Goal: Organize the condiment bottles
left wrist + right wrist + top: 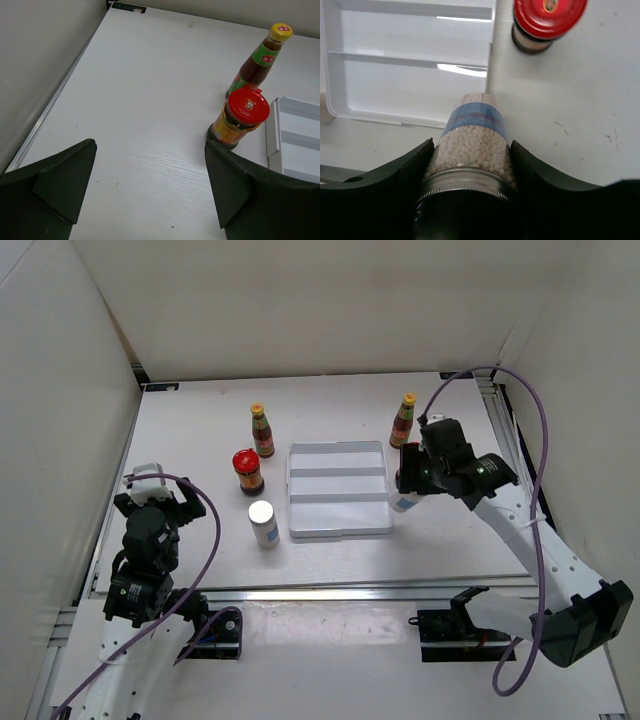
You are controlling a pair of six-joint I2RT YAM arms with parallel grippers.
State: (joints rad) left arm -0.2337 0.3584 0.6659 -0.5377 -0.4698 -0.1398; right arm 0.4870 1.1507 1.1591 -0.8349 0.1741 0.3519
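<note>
My right gripper (410,483) (471,145) is shut on a white shaker (402,504) (475,132) filled with white beads, just right of the tray's near right corner. A red-lidded jar (547,22) stands just beyond it; in the top view my arm hides it. A yellow-capped sauce bottle (403,420) stands behind. Left of the tray stand another sauce bottle (262,430) (257,62), a red-lidded jar (248,471) (239,117) and a second shaker (263,523). My left gripper (150,488) (150,147) is open and empty, near the left edge.
The flat white ridged tray (338,530) (410,60) lies mid-table with nothing in it; its left rim shows in the left wrist view (272,135). White walls enclose the table on three sides. A metal rail runs along the near edge (330,592).
</note>
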